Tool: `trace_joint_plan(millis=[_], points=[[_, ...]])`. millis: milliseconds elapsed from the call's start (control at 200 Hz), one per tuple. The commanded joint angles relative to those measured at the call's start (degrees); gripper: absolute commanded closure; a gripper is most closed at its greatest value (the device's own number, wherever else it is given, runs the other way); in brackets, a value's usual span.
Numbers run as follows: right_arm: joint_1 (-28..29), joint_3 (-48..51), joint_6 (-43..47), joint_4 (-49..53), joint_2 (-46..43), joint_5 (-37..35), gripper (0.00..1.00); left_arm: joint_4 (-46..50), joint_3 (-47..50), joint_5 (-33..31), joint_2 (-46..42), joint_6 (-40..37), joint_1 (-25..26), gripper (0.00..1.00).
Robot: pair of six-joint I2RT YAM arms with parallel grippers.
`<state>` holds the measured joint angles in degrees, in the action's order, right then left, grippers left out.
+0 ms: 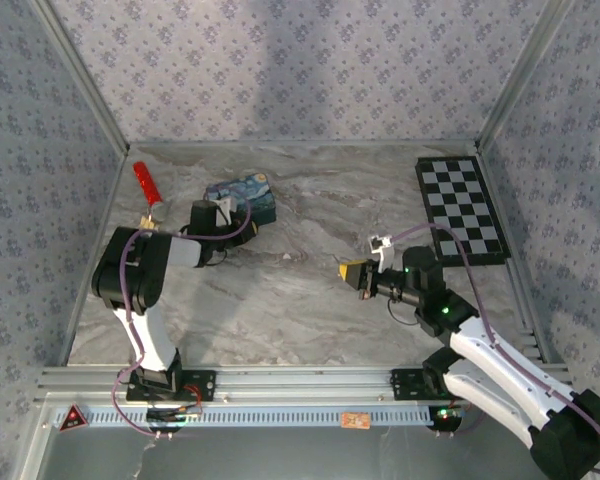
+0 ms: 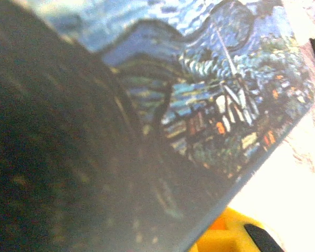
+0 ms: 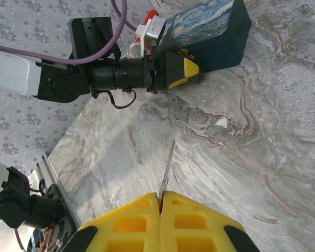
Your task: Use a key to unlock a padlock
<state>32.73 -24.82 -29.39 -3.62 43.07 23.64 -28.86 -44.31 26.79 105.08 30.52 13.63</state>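
gripping the key (image 3: 167, 167), right end effector (image 3: 160, 195) points its blade at the tin (image 3: 220, 37); left end effector (image 3: 186, 71) unclear

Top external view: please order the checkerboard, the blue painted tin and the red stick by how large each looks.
1. Checkerboard, clearly largest.
2. Blue painted tin, partly hidden by the left arm.
3. Red stick, smallest.

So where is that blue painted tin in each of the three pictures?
Top external: the tin sits left of centre, toward the far wall.
Left wrist: the tin takes up most of the picture, very close and blurred.
Right wrist: the tin is at the top right, beyond the key pinched in the right end effector.
Shared landmark: the marble table beneath it.
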Motion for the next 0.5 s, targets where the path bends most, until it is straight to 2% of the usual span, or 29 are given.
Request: trace_joint_plan(millis=[0,100,260,355,495], points=[[2.01,1.96,-3.75,-4.33,1.21,-2.92,1.0,-1.64,0.86,6.35,-4.18,-1.08,0.43,0.97],[4.73,3.75,-7.52,-9.87,4.75,-5.36,1.0,-0.13,1.29,9.67,-5.86,-1.84,0.36,0.98],[7.4,5.65,-13.57,-21.76,13.98,-6.36,1.0,3.07,0.55,18.8,-6.88,-2.16,0.35,0.99],[8.81,5.72,-16.29,-29.28,19.86,-6.42,1.0,4.38,0.81,21.72,-8.05,-1.4,0.35,1.0],[10.86,3.9,-18.23,-34.5,26.89,-7.85,1.0,5.54,0.9,24.36,-9.1,0.33,0.43,1.0]])
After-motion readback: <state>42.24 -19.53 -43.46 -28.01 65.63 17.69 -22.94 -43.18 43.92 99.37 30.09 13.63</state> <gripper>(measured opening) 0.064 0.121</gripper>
